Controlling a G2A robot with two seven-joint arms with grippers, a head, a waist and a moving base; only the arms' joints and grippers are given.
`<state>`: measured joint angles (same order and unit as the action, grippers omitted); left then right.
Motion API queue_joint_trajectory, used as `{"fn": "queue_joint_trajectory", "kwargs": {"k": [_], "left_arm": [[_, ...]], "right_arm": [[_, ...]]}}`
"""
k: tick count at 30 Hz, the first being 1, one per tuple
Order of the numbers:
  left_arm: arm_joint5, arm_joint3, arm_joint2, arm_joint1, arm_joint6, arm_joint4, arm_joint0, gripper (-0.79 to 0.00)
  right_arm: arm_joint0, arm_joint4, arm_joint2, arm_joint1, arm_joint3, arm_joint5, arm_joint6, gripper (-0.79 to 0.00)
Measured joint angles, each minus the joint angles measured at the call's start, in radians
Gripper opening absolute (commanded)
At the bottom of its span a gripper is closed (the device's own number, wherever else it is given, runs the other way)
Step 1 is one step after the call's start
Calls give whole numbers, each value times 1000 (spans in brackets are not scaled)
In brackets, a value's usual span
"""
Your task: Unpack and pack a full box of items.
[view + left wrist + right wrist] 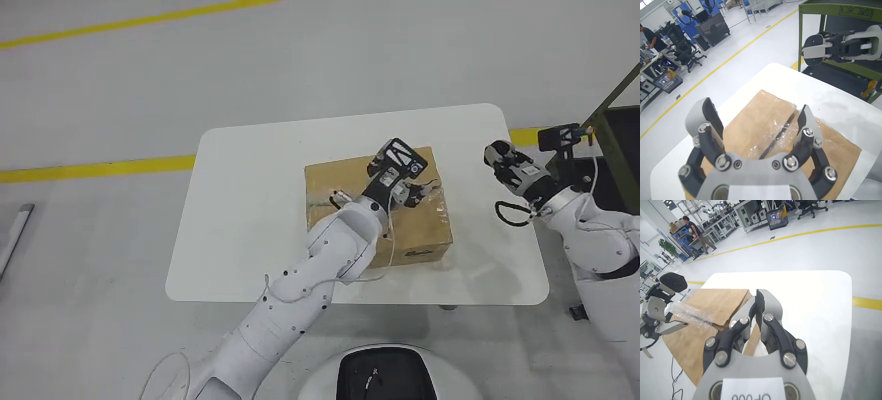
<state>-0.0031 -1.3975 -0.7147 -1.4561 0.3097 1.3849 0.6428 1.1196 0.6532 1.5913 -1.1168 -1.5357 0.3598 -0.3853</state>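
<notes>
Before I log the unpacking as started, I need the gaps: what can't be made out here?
- Contents of the box: all views, flaps down under clear tape.
- Box's taped seam, top view: covered by the left gripper and its arm.
- Whether the left gripper touches the tape: left wrist view, cannot tell.
- Box's side wall, right wrist view: partly behind the right gripper.

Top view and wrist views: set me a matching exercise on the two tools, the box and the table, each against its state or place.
1 left tool
2 right tool
3 box
4 table

A white, bearing the box
B open, above the box
C shut, beside the box
D brown, flaps down

Pairs: 1-B, 2-C, 3-D, 4-A
</notes>
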Motion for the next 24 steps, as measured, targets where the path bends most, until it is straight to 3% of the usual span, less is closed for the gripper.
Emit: {"fn": "queue_joint_trajectory", "kwargs": {"k": [7, 8, 9, 10, 11, 12, 19, 23, 24], "left_arm": [[15, -142, -149, 35, 77, 37, 97, 0], [16, -168, -176, 42, 89, 48, 119, -142], [17, -195, -204, 50, 101, 61, 142, -437], [18, -233, -243, 60, 118, 79, 177, -511], [18, -262, -275, 68, 132, 91, 204, -662], [20, -292, -307, 75, 145, 102, 232, -757], [31, -506, -537, 115, 216, 124, 458, -785], [49, -552, -619, 126, 233, 146, 564, -785], [54, -557, -633, 127, 234, 148, 584, -690]], "right_arm": [[-31, -32, -35, -1, -13, 47, -2, -785], [-35, -33, -44, -2, -15, 53, -2, -785], [-39, -33, -54, -2, -15, 58, -2, -785], [-45, -33, -69, -4, -16, 62, -2, -785], [-49, -32, -80, -5, -16, 65, -1, -785], [-54, -32, -92, -6, -17, 68, 0, -785], [-99, -21, -175, -15, -8, 69, -4, -785], [-132, -27, -221, -22, -11, 70, -12, -785], [-139, -31, -231, -24, -13, 71, -15, -785]]}}
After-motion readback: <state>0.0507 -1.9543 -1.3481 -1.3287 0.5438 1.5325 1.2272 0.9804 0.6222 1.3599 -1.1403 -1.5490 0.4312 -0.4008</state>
